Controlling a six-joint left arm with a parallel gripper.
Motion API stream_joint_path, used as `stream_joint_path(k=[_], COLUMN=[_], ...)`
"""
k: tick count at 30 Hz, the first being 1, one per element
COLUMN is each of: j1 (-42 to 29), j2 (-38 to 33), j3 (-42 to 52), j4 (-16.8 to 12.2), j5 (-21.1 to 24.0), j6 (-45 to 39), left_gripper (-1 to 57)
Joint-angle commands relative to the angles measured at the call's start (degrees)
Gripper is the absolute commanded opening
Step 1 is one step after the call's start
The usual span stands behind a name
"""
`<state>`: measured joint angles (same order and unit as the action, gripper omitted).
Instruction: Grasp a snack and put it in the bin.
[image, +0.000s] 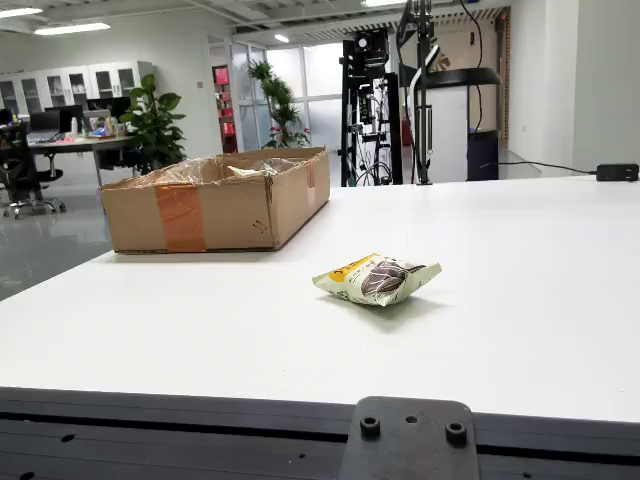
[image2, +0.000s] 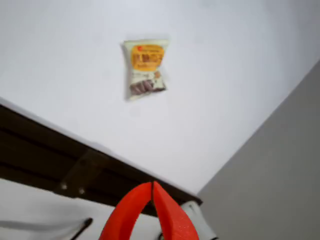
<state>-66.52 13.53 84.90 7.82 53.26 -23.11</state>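
Observation:
A pale green and yellow snack packet (image: 377, 279) lies flat on the white table (image: 500, 300), right of the cardboard bin (image: 218, 198). The view riding on the gripper looks down on the same snack packet (image2: 145, 68) from high above. At the bottom of that view, my gripper (image2: 152, 185) shows as two red fingers (image2: 127, 212) whose tips meet, shut with nothing between them. It hangs well clear of the packet, over the table's near edge. The table-level view does not show the gripper.
The open cardboard box holds a clear plastic liner. A dark metal rail (image: 200, 430) with a bracket (image: 410, 440) runs along the table's near edge. Black equipment racks (image: 370, 105) stand beyond the far side. Grey floor (image2: 280, 180) lies past the table's corner.

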Motion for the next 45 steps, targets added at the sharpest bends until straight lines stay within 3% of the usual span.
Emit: stream_joint_path(k=[1,45], j1=[0.53,1.05], j2=[0.00,0.00], j3=[0.00,0.00], j4=[0.00,0.00], j5=[0.00,0.13], j6=[0.03,0.44], left_gripper=[0.3,0.2])
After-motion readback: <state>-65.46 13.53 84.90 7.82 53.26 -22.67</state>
